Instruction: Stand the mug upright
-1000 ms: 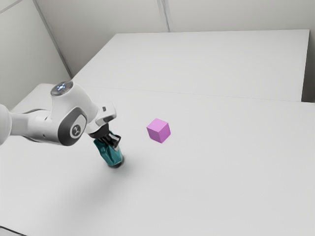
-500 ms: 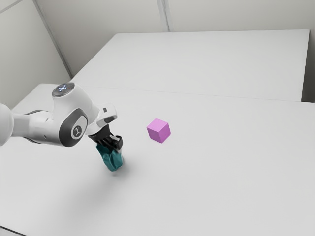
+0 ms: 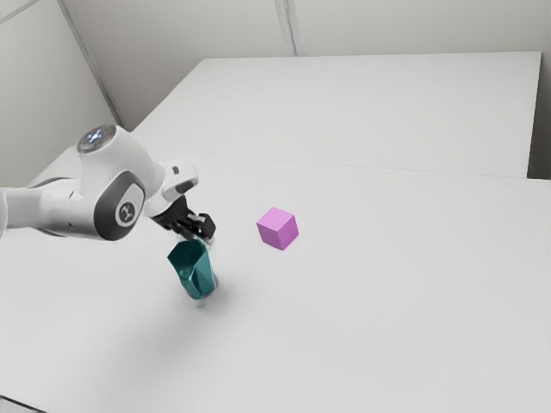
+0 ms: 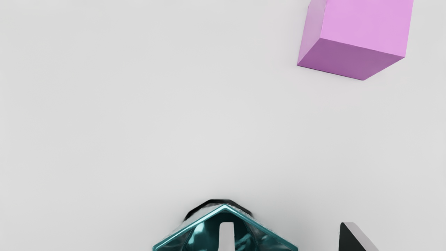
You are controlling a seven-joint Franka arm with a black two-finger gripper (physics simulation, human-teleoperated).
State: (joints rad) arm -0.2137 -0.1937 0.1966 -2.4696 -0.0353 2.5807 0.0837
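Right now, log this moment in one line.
tool: open, near mug | mug: mouth up | cube: on table, apart from mug

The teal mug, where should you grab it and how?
I'd pinch the mug by its wall at the rim, coming from above, one finger inside and one outside. Its wide mouth faces up toward my claw, and its thin edge should fit between my spread fingers.

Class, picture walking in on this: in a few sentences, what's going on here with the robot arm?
A white robot arm has its black two-finger gripper open, close by a glossy teal faceted mug, without gripping it. The mug looks upright on the pale table, mouth up. A pink-purple cube sits apart, toward the exterior view's right.
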